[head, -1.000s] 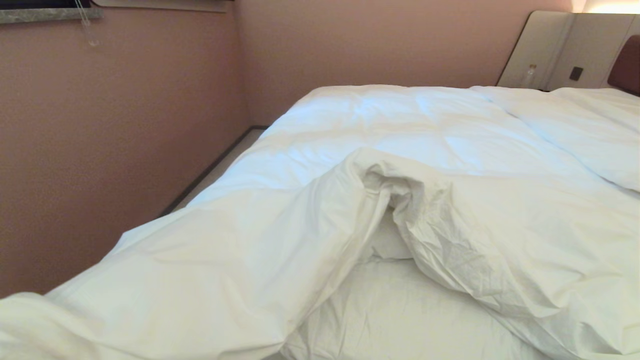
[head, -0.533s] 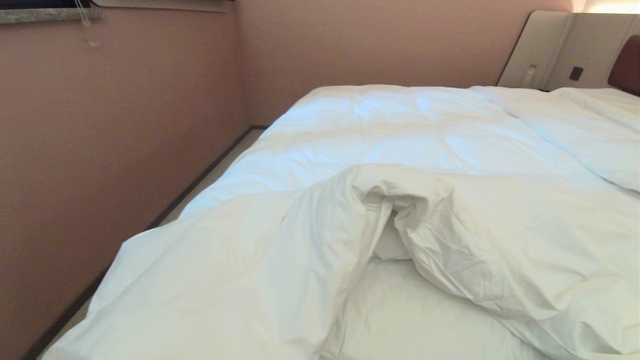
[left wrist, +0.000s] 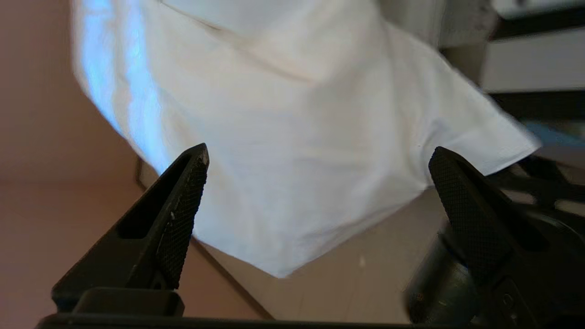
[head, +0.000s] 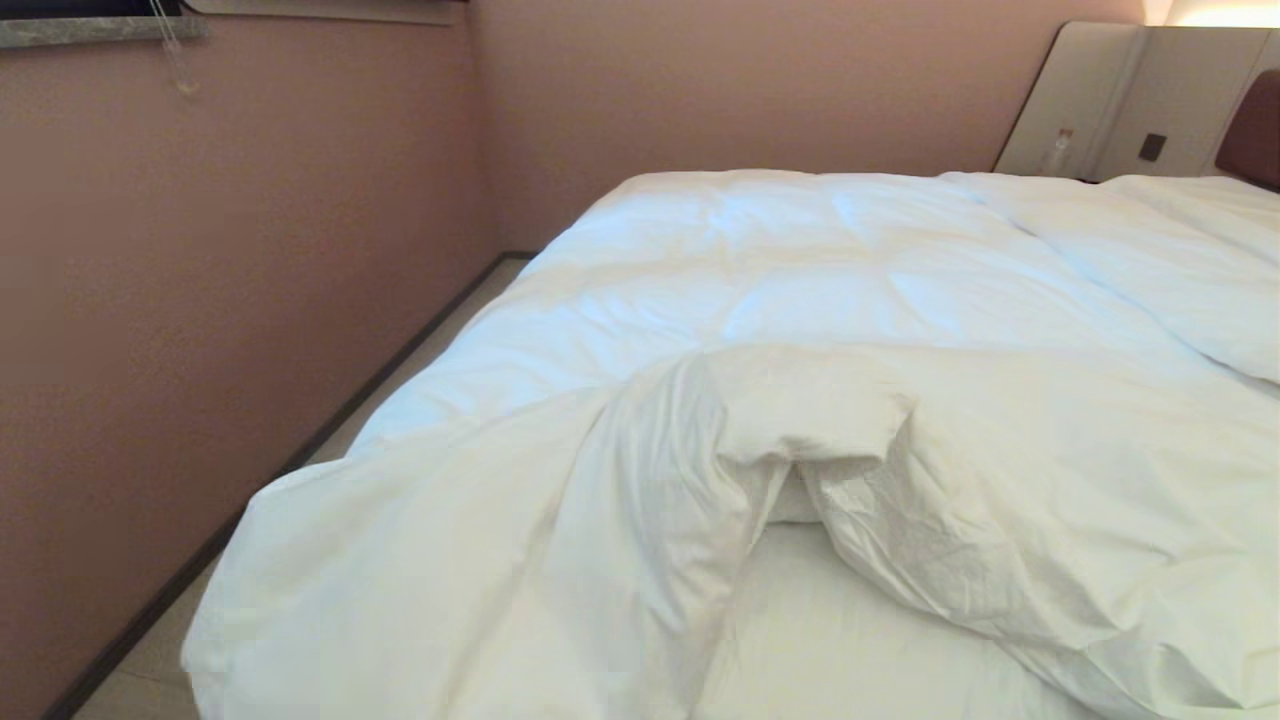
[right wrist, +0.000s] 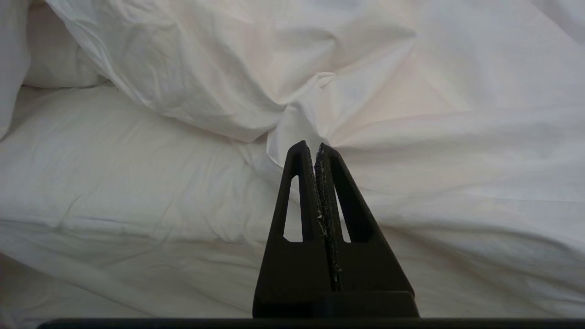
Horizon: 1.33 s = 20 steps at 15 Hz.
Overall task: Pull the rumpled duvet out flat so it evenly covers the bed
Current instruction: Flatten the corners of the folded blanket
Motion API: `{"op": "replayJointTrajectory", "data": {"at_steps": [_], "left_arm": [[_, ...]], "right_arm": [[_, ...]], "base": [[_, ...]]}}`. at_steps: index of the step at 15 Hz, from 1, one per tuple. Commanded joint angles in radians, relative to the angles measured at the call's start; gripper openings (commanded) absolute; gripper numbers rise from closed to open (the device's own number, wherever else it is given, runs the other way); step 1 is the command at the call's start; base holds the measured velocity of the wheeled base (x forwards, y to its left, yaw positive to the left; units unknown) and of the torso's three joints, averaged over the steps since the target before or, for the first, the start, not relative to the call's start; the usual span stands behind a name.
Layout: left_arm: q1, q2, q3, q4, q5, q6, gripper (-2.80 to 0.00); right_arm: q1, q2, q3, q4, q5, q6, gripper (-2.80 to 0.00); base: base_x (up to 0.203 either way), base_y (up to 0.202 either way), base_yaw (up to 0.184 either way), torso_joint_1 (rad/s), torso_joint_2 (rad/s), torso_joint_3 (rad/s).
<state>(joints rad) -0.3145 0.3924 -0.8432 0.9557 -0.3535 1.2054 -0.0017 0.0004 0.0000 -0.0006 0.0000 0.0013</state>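
Duvet [head: 800, 300] bunched mid-bed [head: 850, 660], sheet showing at the foot

Soft, puffy, light stuff (it'll sag and slide, not hold shape), so I'd pinch the folded-back edge. Left gripper [left wrist: 320, 183] is spread wide and empty by the hanging corner; right gripper [right wrist: 315, 151] is pressed closed, holding nothing.

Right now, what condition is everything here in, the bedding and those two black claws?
duvet: rumpled, folded back at the near end, not flat.
fitted sheet: partly uncovered.
left gripper: open, holding nothing, duvet corner beyond it.
right gripper: shut, empty, pointing at the duvet.
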Motion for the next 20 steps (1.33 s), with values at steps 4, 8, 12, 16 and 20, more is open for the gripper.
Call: {"op": "replayJointTrajectory", "data": {"at_steps": [4, 8, 12, 16, 20], "left_arm": [[0.012, 0.038, -0.034, -0.152, 0.031, -0.061, 0.00], [0.036, 0.064, 0.066, -0.509, 0.166, -0.294, 0.00], [0.039, 0.119, 0.083, -0.737, 0.364, -0.664, 0.00], [0.038, 0.145, 0.074, -0.810, 0.515, -0.937, 0.00], [0.040, 0.106, 0.082, -0.815, 0.568, -1.032, -2.80]], "right_arm": [[0.000, 0.000, 0.000, -0.001, 0.000, 0.000, -2.80], [0.000, 0.000, 0.000, -0.001, 0.002, 0.000, -2.80], [0.000, 0.000, 0.000, -0.001, 0.000, 0.000, -2.80], [0.000, 0.000, 0.000, 0.000, 0.002, 0.000, -2.80], [0.000, 0.000, 0.000, 0.001, 0.000, 0.000, -2.80]], "base": [[0.000, 0.000, 0.000, 0.000, 0.00, 0.000], [0.000, 0.000, 0.000, 0.000, 0.00, 0.000], [0.000, 0.000, 0.000, 0.000, 0.00, 0.000], [0.000, 0.000, 0.000, 0.000, 0.00, 0.000], [0.000, 0.000, 0.000, 0.000, 0.00, 0.000]]}}
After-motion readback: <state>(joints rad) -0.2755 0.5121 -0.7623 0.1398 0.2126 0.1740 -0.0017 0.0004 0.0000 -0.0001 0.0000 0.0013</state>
